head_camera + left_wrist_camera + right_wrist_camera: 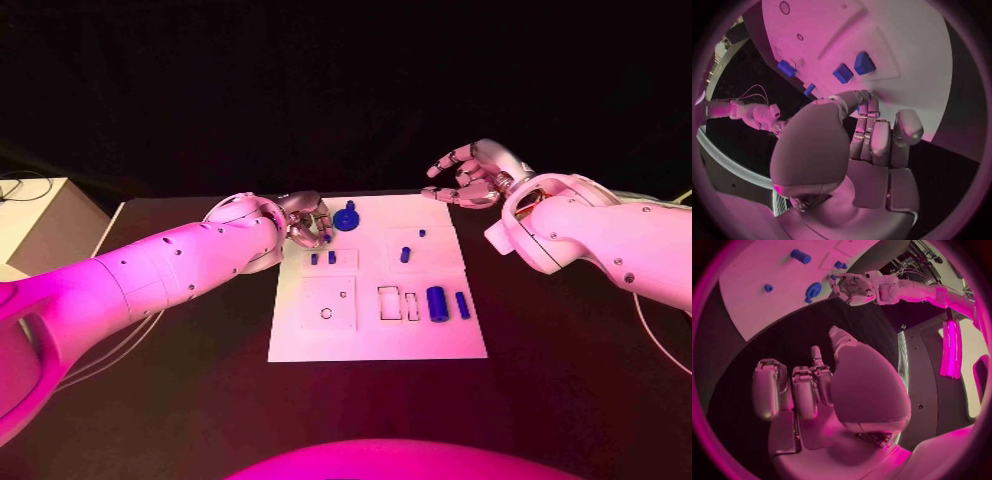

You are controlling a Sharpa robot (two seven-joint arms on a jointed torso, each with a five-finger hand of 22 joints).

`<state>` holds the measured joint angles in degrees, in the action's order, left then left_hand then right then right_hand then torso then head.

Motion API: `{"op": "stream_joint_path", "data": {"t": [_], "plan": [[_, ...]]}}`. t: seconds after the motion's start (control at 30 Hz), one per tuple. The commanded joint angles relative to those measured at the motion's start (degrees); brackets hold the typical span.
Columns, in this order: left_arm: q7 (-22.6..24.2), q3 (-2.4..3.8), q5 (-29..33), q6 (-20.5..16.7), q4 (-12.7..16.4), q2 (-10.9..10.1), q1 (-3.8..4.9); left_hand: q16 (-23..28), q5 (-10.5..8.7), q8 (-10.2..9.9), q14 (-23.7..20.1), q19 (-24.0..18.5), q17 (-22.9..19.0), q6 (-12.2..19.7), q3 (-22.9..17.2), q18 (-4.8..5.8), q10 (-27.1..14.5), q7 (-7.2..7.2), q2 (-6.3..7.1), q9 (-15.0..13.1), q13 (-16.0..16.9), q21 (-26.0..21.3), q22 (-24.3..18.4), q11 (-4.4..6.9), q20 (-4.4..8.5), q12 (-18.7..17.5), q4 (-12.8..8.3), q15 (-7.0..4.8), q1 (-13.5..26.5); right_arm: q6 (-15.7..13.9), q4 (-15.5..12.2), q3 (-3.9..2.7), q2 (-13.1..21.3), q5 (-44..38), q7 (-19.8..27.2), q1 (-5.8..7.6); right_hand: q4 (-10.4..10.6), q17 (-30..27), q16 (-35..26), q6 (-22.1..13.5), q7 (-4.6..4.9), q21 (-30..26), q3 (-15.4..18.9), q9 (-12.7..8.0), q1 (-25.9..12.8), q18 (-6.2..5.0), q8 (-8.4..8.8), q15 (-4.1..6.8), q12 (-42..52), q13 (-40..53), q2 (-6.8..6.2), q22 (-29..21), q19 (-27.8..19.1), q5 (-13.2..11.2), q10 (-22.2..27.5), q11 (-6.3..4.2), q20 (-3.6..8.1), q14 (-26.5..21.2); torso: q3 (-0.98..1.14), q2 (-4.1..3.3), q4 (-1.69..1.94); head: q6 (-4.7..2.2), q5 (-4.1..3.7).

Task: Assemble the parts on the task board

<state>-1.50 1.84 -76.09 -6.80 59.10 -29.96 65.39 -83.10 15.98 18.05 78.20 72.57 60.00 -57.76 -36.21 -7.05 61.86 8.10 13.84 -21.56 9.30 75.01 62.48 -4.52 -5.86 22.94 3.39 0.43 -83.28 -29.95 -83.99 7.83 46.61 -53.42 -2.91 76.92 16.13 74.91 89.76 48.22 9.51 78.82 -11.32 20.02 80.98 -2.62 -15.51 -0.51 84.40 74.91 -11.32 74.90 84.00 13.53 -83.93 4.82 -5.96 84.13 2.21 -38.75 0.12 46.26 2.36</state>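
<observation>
White and flat, the task board (378,335) lies in the middle of the black counter (577,360), its long axis running away from the robot. On it lie the blue parts: a rounded part (346,217) near the far left corner, two small pegs (323,258) just behind a square recess, two more small pieces (408,252) in the far right panel, and a thick cylinder (436,303) with a thinner rod (462,305) beside it near the right edge, both lying lengthwise along the board. The left robot hand (300,226) sits at the board's far left edge, just beside the rounded part and clearly the nearer one to it; its fingers are curled in together, and a small blue peg is held at their tips. The right robot hand (472,175) hovers beyond the board's far right corner, well apart from every part, fingers loosely spread and holding nothing. Judging from this, the rounded part lies just to the right of the left robot hand, so a short inward reach would meet it. Open counter surrounds the board on the near side and the right, leaving room to move.
</observation>
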Motion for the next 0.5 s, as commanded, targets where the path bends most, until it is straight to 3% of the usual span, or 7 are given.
{"op": "stream_joint_path", "data": {"t": [0.03, 0.17, 0.33, 0.43, 0.5], "plan": [[-0.7, -0.26, -0.7, 2.0, 0.2, 0.1, -0.28, 0.2, -0.21, -0.4, -0.5, -0.6, -0.1, 0.2, 0.0, 0.68, 0.1, 0.18, -0.17, 0.1, -0.1, -0.5, -0.3, -0.13, -0.21, -0.6, -0.5, 0.19, 0.6, 0.5, -0.1, -0.02, 0.0, -0.5, 0.4, -0.02, 0.1, 15.1, 0.2, -0.2, -0.05, -0.1, -0.2, 0.1, -0.4, -0.08, -0.34, 0.32, 0.1, 9.4, 0.19, 6.1, 2.1, 0.3, -0.1, -0.19, 0.15, 5.9, -0.04, 0.03, 0.08, 0.01, -0.09], [-0.3, -0.27, -0.6, 1.4, 0.5, -0.2, -0.30, 0.3, -0.19, -0.7, -0.6, -0.8, -0.1, 0.4, 0.0, 0.64, 0.1, 0.26, -0.05, 0.1, -0.1, -0.7, -0.5, -0.23, -0.30, -1.0, -0.6, 0.28, 0.8, 0.5, -0.1, -0.02, 0.1, -0.5, 0.4, -0.02, 0.1, 15.1, 0.2, -0.3, -0.07, -0.2, -0.3, 0.1, -0.4, -0.11, -0.54, 0.35, 0.0, 9.2, 0.10, 6.0, 2.1, 0.3, 0.0, -0.22, 0.19, 5.9, -0.07, 0.01, 0.11, -0.01, -0.10], [0.0, -0.24, -0.5, 0.3, 0.8, -0.6, -0.34, 0.3, -0.12, -2.3, -0.8, -1.1, -0.2, 2.1, -0.2, 0.54, 0.3, 0.54, 0.16, 0.5, 0.1, -0.9, -0.9, -0.44, -0.51, -2.2, -1.1, 0.48, 1.1, 0.5, -0.1, -0.02, 0.1, -0.5, 0.4, -0.02, 0.1, 15.1, 0.2, -0.3, -0.07, -0.2, -0.3, 0.1, -0.4, -0.11, -0.54, 0.35, 0.0, 9.2, 0.10, 6.0, 2.1, 0.3, 0.0, -0.22, 0.19, 5.9, -0.09, 0.00, 0.10, -0.09, -0.04], [0.0, -0.22, -0.4, -0.2, 0.9, -0.8, -0.36, 0.2, -0.09, -4.5, -1.0, -1.5, -0.4, 4.8, -0.5, 0.44, 0.4, 0.73, 0.48, 1.1, 0.3, -1.1, -1.2, -0.44, -0.67, -3.3, -1.5, 0.57, 1.3, 0.5, 0.0, -0.02, 0.1, -0.5, 0.4, -0.02, 0.1, 15.1, 0.2, -0.3, -0.07, -0.2, -0.3, 0.1, -0.4, -0.11, -0.54, 0.35, 0.0, 9.2, 0.10, 6.0, 2.1, 0.3, 0.0, -0.22, 0.19, 5.9, -0.11, 0.00, 0.13, -0.12, -0.08], [0.0, -0.22, -0.3, -0.5, 0.9, -0.8, -0.37, 0.2, -0.10, -4.7, -1.0, -1.5, -0.4, 5.0, -0.5, 0.42, 0.4, 0.77, 0.50, 1.1, 0.3, -1.2, -1.2, -0.46, -0.66, -3.4, -1.5, 0.56, 1.4, 0.5, 0.0, -0.02, 0.1, -0.5, 0.4, -0.02, 0.1, 15.1, 0.2, -0.3, -0.07, -0.3, -0.3, 0.1, -0.4, -0.13, -0.54, 0.35, -0.1, 9.1, 0.07, 5.9, 2.1, 0.2, 0.1, -0.22, 0.19, 5.9, -0.13, 0.00, 0.13, -0.12, -0.08]]}}
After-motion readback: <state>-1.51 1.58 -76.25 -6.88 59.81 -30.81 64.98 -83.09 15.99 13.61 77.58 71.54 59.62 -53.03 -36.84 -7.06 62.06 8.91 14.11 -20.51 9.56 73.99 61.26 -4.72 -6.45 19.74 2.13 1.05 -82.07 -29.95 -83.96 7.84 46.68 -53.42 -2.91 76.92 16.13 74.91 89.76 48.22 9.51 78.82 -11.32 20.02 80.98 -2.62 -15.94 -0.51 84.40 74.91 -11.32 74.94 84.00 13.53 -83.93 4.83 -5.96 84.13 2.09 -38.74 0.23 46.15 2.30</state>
